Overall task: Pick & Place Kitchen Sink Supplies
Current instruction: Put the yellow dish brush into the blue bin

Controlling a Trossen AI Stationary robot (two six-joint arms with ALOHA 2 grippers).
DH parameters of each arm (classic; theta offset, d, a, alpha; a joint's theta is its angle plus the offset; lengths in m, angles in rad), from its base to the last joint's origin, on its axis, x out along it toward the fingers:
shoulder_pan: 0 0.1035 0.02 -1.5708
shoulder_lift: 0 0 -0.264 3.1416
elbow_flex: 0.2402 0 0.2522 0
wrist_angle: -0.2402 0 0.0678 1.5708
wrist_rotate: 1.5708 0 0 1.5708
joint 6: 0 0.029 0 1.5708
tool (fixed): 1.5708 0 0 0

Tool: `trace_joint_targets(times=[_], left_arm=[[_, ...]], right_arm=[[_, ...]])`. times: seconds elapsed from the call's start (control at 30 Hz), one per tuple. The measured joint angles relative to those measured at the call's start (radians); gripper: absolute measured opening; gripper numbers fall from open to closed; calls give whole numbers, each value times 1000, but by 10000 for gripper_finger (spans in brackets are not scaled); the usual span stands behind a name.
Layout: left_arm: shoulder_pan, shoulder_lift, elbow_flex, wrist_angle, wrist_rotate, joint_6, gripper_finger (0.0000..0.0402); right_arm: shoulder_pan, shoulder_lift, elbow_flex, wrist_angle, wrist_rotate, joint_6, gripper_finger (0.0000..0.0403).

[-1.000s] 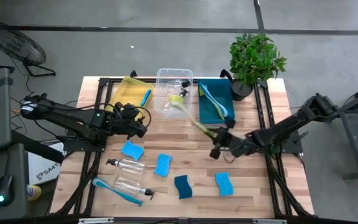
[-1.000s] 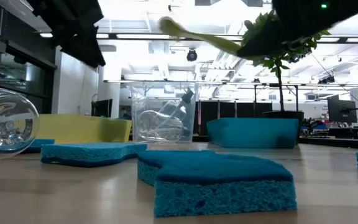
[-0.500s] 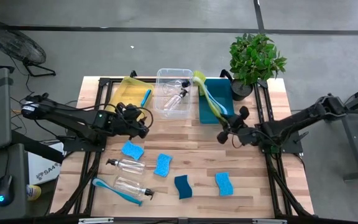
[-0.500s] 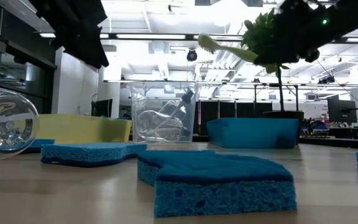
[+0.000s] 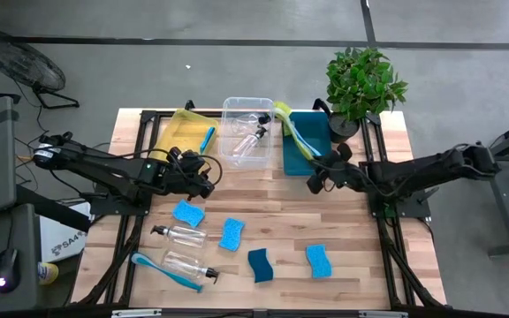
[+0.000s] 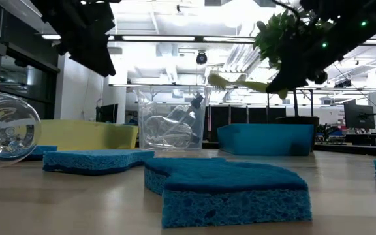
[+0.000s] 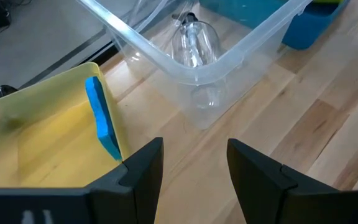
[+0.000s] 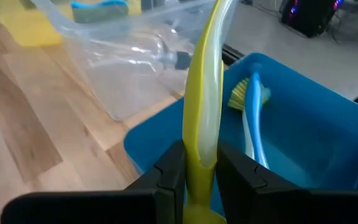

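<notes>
Bottle [image 5: 250,140] in clear bin [image 5: 230,108]

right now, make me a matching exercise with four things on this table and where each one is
Things:
1. yellow-green brush
2. blue-handled brush
3. upright blue sponge
4. spray bottle

Places:
a. inside the clear bin
b. held in the right gripper over the teal bin
c. inside the yellow bin
d. lying on the bare table

Pairs: 1-b, 2-d, 3-c, 4-a
</notes>
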Motion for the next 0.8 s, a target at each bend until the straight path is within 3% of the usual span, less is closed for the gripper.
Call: trace_joint_targets(times=[0.2, 0.47, 0.8], left_arm=[[0, 0, 0, 1, 0, -1, 173], [0, 0, 0, 2, 0, -4, 173], [0, 0, 0, 7, 1, -8, 173]], right_arm=[[-38, 0, 14, -60, -19, 28, 60], [-58, 0, 134, -314, -13, 64, 60], [-195, 27, 201, -517, -187, 77, 60]])
